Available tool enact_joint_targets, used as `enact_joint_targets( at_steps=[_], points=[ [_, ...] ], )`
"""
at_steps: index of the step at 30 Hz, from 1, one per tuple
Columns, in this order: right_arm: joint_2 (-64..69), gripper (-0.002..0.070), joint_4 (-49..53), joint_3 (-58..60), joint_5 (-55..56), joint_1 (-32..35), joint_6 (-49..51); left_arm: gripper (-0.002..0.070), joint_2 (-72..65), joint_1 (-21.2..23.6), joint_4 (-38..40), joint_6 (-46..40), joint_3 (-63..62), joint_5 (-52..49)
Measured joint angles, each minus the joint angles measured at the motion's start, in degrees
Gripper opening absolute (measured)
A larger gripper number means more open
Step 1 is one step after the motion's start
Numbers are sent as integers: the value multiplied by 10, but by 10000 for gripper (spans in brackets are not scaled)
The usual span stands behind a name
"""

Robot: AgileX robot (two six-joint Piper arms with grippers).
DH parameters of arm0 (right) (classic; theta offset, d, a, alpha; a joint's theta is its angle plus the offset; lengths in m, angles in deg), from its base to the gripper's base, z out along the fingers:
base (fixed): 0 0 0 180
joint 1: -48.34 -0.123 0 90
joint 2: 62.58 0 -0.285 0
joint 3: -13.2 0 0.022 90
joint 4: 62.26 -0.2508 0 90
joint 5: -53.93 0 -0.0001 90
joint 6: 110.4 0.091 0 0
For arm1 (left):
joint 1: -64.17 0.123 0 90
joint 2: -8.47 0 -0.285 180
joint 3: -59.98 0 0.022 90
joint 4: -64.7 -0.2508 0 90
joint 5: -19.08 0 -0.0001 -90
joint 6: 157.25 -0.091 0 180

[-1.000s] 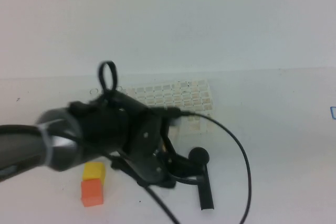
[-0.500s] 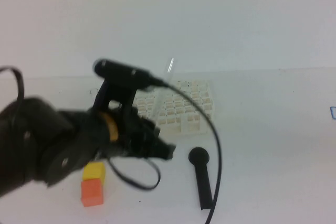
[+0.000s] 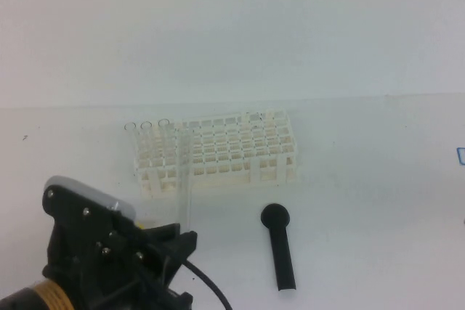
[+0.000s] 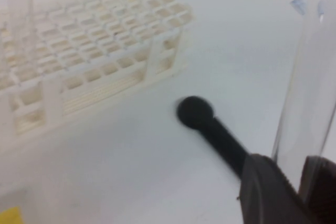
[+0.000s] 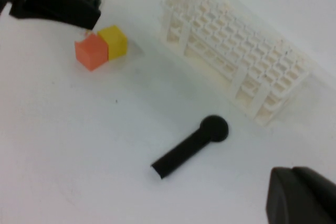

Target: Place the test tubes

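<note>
A white test tube rack [image 3: 225, 152] stands mid-table, with three clear tubes [image 3: 147, 130] upright at its left end. In front of that end my left gripper [image 3: 183, 240] is shut on a clear test tube [image 3: 186, 179] held upright. The left wrist view shows this tube [image 4: 310, 77] pinched between the dark fingers [image 4: 268, 192], with the rack [image 4: 94, 51] beyond. The high view does not include my right gripper [image 5: 302, 198]. In its own wrist view it hovers shut above the table, on the near side of the rack [image 5: 236, 51], with nothing in it.
A black handled tool [image 3: 280, 248] lies on the table in front of the rack's right half. An orange block [image 5: 92, 51] and a yellow block [image 5: 115, 40] sit together by the left gripper [image 5: 79, 11]. The table is white with a wall behind.
The left arm has drawn back from over the rack toward the near-left corner, uncovering the rack. The tube it carries now stands upright before the rack's left end.
</note>
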Motion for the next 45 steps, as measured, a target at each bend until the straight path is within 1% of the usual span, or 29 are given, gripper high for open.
enact_joint_targets(
  at_steps=[1,3,6,9,11,16,17,18,20,21,24,28,32,33,34,37,39,40,42,45],
  points=[
    [0,-1,-20,7,16,0,-16,111,3,0,-28,29,3,14],
    [1,-1,-60,23,48,0,-41,111,4,0,-107,103,5,47],
    [10,-1,-120,43,76,0,-68,111,-1,0,-215,183,5,115],
    [21,-1,-158,53,83,0,-92,111,-19,0,-268,226,5,136],
    [28,-1,-173,55,85,0,-101,111,-31,0,-283,239,5,128],
    [36,-1,-195,56,86,0,-113,111,-56,0,-284,235,5,120],
    [36,-1,-199,56,88,0,-116,-1,-61,0,-284,235,5,121],
    [36,-1,-201,56,90,0,-119,111,-65,0,-284,237,5,126],
    [36,-1,-205,56,93,0,-132,111,-73,0,-284,235,5,139],
    [36,-1,-205,56,94,0,-139,111,-77,0,-284,218,5,144],
    [36,-1,-206,56,97,0,-148,111,-82,0,-285,119,5,167],
    [36,-1,-206,56,97,0,-153,111,-82,7,-280,66,5,234],
    [36,-1,-208,58,89,0,-155,111,-82,43,-287,58,5,316],
    [36,-1,-209,59,88,0,-155,-1,-82,58,-298,56,5,338],
    [36,-1,-215,62,88,0,-155,111,-82,71,-309,53,5,360],
    [36,-1,-238,78,89,0,-159,111,-82,122,-373,52,5,462],
    [36,-1,-257,90,89,0,-175,111,-90,156,-415,69,4,536],
    [36,-1,-271,95,89,0,-187,111,-95,171,-432,77,4,553],
    [36,-1,-308,99,89,0,-219,111,-112,197,-479,95,4,553],
    [36,-1,-385,101,89,0,-284,111,-141,210,-523,107,4,548]
  ],
)
